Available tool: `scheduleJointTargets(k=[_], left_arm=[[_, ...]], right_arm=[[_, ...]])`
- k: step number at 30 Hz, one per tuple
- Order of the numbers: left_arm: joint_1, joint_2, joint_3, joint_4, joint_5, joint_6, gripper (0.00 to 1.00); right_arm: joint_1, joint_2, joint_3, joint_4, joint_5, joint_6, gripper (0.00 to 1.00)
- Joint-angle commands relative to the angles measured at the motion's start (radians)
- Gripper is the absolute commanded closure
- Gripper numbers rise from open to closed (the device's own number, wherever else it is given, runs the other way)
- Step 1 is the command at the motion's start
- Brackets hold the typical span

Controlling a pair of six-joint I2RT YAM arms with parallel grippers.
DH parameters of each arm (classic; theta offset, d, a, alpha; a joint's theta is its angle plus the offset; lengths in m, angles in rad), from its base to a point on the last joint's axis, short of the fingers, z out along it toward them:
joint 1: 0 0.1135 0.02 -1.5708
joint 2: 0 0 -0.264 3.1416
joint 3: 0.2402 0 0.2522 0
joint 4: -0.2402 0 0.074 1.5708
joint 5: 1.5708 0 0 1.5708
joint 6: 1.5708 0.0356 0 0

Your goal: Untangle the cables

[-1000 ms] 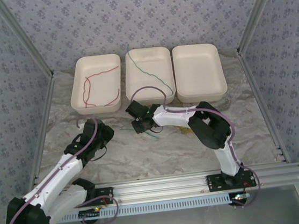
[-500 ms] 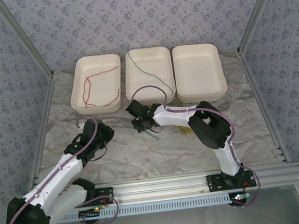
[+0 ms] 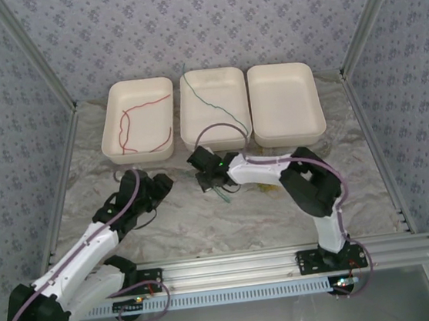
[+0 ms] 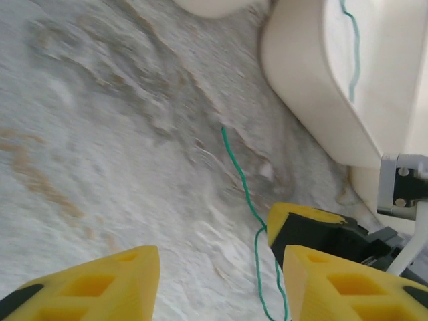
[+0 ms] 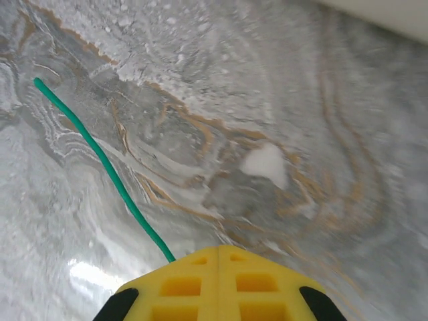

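Note:
A loose green cable lies on the marbled table in front of the middle tray. It is a thin wavy strand in the left wrist view. My right gripper is down at the table, shut, and the green cable runs in under its yellow tips. My left gripper hovers just to its left, open, with nothing between its fingers; the strand passes close by its right finger. Another green cable rests in the middle tray. A red cable lies in the left tray.
The right tray stands beside the others along the back. A small yellowish bit lies on the table under the right arm. The middle tray's wall is close to the right of my left gripper. Patterned walls enclose the table.
My left gripper has opened and shifted slightly right. My right gripper has closed over the loose green cable and moved a little to the right.

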Motion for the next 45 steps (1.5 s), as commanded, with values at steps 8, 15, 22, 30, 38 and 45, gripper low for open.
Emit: scheduleJointTargets(k=[8, 15, 22, 30, 38, 45], left_arm=[[-0.165, 0.167, 0.097, 0.338, -0.054, -0.298, 0.32], [-0.202, 0.309, 0.22, 0.348, -0.093, -0.231, 0.34], [-0.203, 0.381, 0.246, 0.293, -0.091, -0.194, 0.52], [-0.203, 0.388, 0.255, 0.338, -0.12, -0.148, 0.81], [-0.313, 0.363, 0.301, 0.394, -0.108, 0.044, 1.0], [-0.464, 0.258, 0.277, 0.456, -0.146, 0.228, 1.0]], right_arm=[[0.014, -0.305, -0.159, 0.155, 0.08, 0.0, 1.0], [0.033, -0.374, -0.181, 0.133, 0.08, 0.025, 1.0], [0.042, -0.419, -0.206, 0.131, 0.083, 0.049, 1.0], [0.051, -0.443, -0.221, 0.127, 0.078, 0.073, 1.0], [-0.012, -0.456, -0.192, 0.065, 0.049, 0.159, 1.0], [-0.179, -0.446, -0.149, 0.018, -0.065, 0.304, 1.0]])
